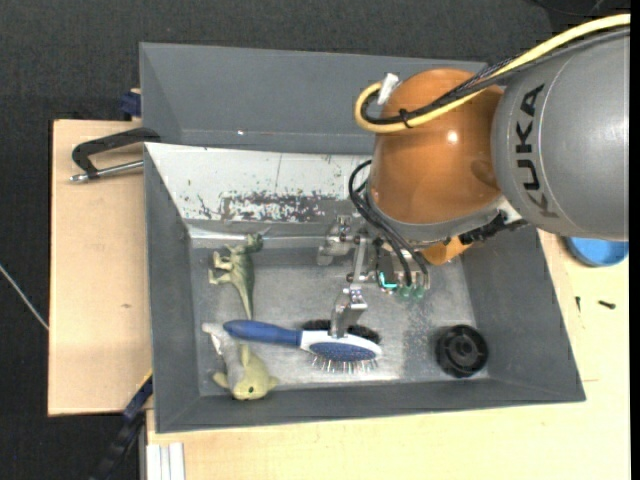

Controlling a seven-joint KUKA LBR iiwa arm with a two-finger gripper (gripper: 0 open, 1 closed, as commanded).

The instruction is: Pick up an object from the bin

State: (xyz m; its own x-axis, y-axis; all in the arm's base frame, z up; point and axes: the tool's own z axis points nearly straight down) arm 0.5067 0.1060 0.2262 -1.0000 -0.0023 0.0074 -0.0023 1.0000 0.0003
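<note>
- Hanging low over the middle of the bin [166, 298], the gripper [351, 315] sits just above the bristled head of a blue-handled brush [300, 339]. That makes the brush the likely target, though nothing shows gripped.
- Whether the jaws stand wide or narrow cannot be told, because the orange wrist cover [430, 158] and its cables crowd the view from above.
- The brush lies flat near the bin's front edge, at the bottom of the view. Its handle points toward the left wall and its head toward the middle. The slim handle offers little height, which may be why the gripper stands at the thicker head end.
- A green toy dinosaur [238, 268] lies by the left wall, well apart from the gripper.
- A yellowish soft toy [246, 378] sits in the front-left corner, just beside the handle's tip.
- A black round cap [460, 351] rests toward the front-right corner.
- The pick looks not yet made. Coming down on the head risks nudging the brush aside.
</note>
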